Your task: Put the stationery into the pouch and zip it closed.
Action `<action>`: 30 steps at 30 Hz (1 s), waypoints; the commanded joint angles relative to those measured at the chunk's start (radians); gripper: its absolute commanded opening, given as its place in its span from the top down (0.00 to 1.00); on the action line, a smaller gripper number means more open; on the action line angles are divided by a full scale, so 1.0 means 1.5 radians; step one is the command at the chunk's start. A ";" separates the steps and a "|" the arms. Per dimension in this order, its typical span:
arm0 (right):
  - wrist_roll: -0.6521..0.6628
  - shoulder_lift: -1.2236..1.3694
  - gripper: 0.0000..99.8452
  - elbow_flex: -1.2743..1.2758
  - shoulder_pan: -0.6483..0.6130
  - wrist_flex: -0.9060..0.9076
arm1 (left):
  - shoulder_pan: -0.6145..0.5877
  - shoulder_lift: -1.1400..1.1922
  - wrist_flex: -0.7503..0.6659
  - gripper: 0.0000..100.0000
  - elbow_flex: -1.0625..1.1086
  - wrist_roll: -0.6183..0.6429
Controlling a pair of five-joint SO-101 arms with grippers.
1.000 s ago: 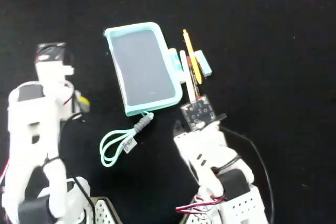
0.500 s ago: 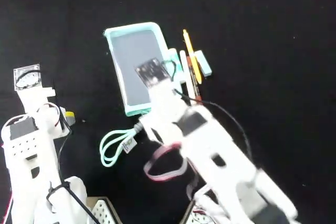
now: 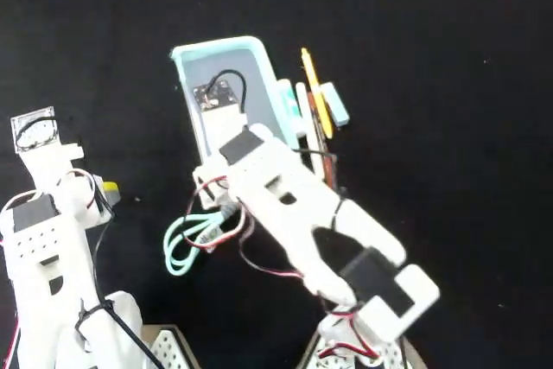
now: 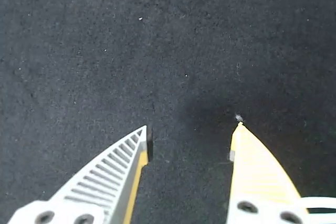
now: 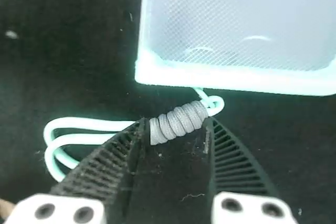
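The mint pouch [image 3: 226, 65] with a mesh face lies flat at the table's middle, and my right arm [image 3: 285, 200] stretches over its near half. Its strap [image 3: 183, 246] loops toward the front left. In the right wrist view my right gripper [image 5: 175, 130] is open just off the pouch's near edge [image 5: 231, 77], with the strap's grey coil [image 5: 178, 121] lying between its fingers. The stationery lies beside the pouch's right side: a yellow pen [image 3: 314, 92], a white pen [image 3: 302, 105] and a pale blue eraser [image 3: 335, 104]. My left gripper [image 4: 192, 129] hangs open over bare black table.
My left arm [image 3: 43, 222] stands at the table's left edge, well away from the pouch. Red and black cables [image 3: 259, 261] hang under the right arm beside the strap. Open black table spreads to the right of the pens.
My right arm has swung from beside the pens across to the pouch's near edge, over the strap coil. The left arm has drawn back toward the left.
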 commanded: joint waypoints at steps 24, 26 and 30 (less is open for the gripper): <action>-0.066 0.035 0.78 -0.130 0.054 0.088 | -0.006 -0.024 -0.012 0.74 -0.004 0.006; -0.044 0.043 0.78 -0.130 0.092 0.089 | -0.004 -0.024 -0.012 0.74 -0.002 0.006; 0.054 0.049 0.78 -0.131 0.125 0.130 | -0.002 -0.020 -0.011 0.74 -0.002 0.006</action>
